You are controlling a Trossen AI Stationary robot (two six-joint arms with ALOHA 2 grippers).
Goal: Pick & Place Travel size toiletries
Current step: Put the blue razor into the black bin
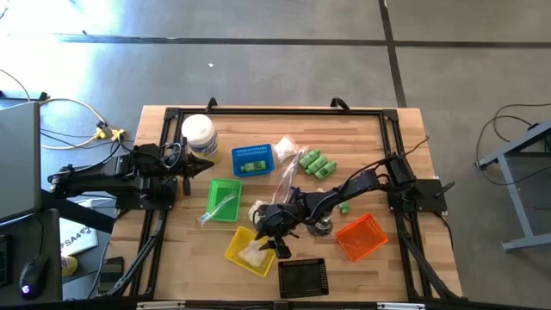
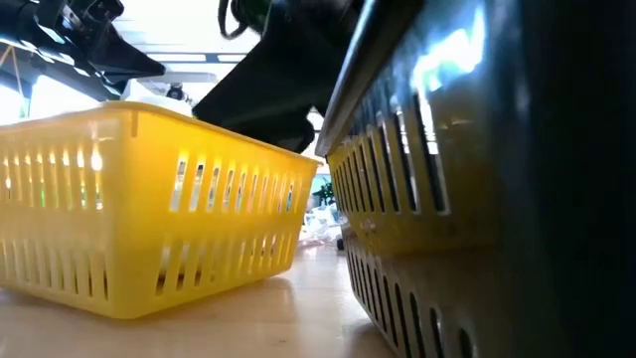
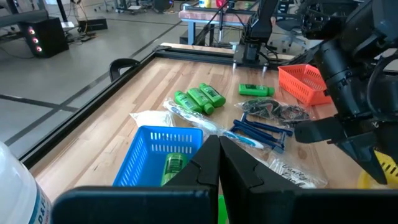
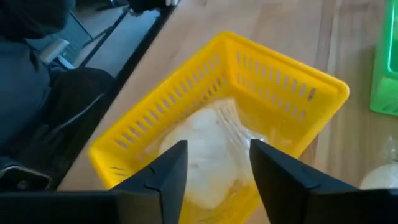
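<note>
My right gripper (image 4: 217, 149) (image 1: 277, 244) is open and hangs over the yellow basket (image 4: 273, 81) (image 1: 248, 251). A white packet and a clear sachet (image 4: 208, 152) lie on that basket's floor, below the fingers. My left gripper (image 3: 219, 142) (image 1: 191, 165) is shut and waits beside the big white-lidded jar (image 1: 199, 136). Green bottles (image 3: 199, 98) (image 1: 317, 164) lie on the table, with one more (image 3: 255, 90) apart from them. Another green bottle (image 3: 173, 168) lies in the blue basket (image 3: 149, 140). Blue-handled sticks in clear sachets (image 3: 258, 130) lie mid-table.
A green basket (image 1: 225, 198), an orange basket (image 1: 360, 237) and a black basket (image 1: 303, 277) stand around the yellow one. In the low view, the yellow basket (image 2: 149, 199) and the black basket (image 2: 477, 199) fill the foreground. A dark frame (image 1: 275, 113) rims the table.
</note>
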